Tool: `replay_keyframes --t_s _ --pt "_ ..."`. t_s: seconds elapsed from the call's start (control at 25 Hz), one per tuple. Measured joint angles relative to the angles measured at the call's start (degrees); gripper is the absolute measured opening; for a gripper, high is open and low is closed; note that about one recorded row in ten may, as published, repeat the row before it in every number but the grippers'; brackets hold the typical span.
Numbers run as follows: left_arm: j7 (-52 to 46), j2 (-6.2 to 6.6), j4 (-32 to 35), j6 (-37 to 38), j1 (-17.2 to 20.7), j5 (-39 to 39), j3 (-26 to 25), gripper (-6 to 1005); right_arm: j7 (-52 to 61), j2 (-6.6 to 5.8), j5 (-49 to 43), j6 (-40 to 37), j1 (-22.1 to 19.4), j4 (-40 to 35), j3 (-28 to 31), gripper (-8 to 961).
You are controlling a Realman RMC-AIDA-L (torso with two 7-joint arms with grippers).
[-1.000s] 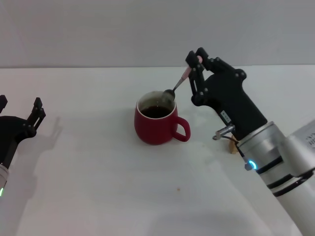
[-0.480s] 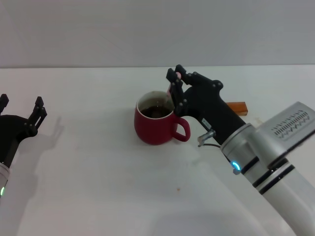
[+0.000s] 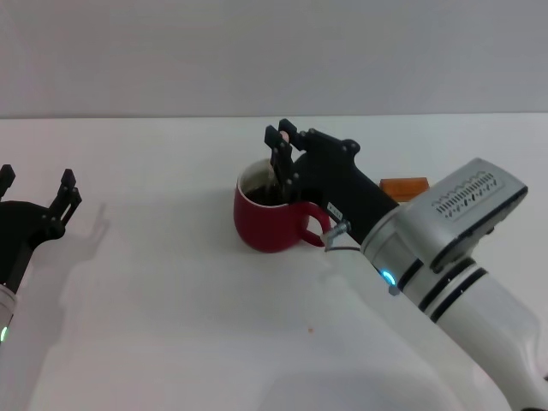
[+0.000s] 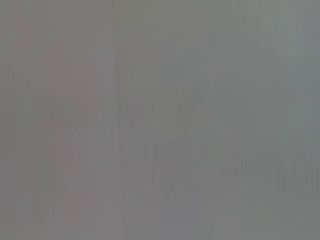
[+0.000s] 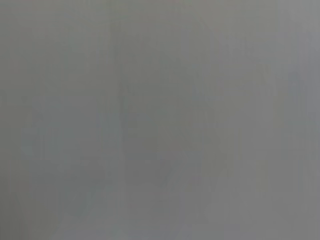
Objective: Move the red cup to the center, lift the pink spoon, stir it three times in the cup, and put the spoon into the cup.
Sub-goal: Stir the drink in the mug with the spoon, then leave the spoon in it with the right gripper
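You've got a white table filling the head view, with a plain grey wall behind it. Both wrist views are flat grey and show nothing usable, so go by the head view only.

Your right arm is the biggest thing on it: white and silver forearm coming in from the lower right, black wrist housing reaching up and left to the cup. The right gripper sits directly over the cup's mouth at its far-right rim, fingers pointing level, away to the back left, close together on a thin pinkish sliver that shows at the fingertips. That sliver reads as the handle of the pink spoon; the rest of the spoon is hidden behind the fingers and inside the cup, so you can't see the bowl.

The red cup stands upright near the middle of the table, handle pointing toward the right arm, dark contents visible inside. The black wrist housing overlaps the cup's right rim in this view.

Your left arm is parked at the left edge, well apart from the cup. The left gripper has its black fingers spread apart and holds nothing.

A small orange wooden block lies flat on the table behind the right arm, partly hidden by it.
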Motion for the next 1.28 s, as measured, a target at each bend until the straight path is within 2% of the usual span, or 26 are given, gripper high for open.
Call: replay_keyframes --t_s 0.32,0.84,1.28 --pt "0.0 0.00 0.0 -0.1 0.2 0.0 0.0 844 0.1 -0.14 0.1 0.8 1.9 -2.5 2.5 158" --pt "0.0 -0.09 -0.1 -0.1 0.3 0.0 0.0 844 0.1 -0.07 -1.3 0.6 -1.3 -0.7 1.4 164" --pt "0.0 -0.09 -0.2 0.1 0.4 0.0 0.2 844 0.1 -0.03 -1.6 2.8 1.6 -1.5 2.6 168"
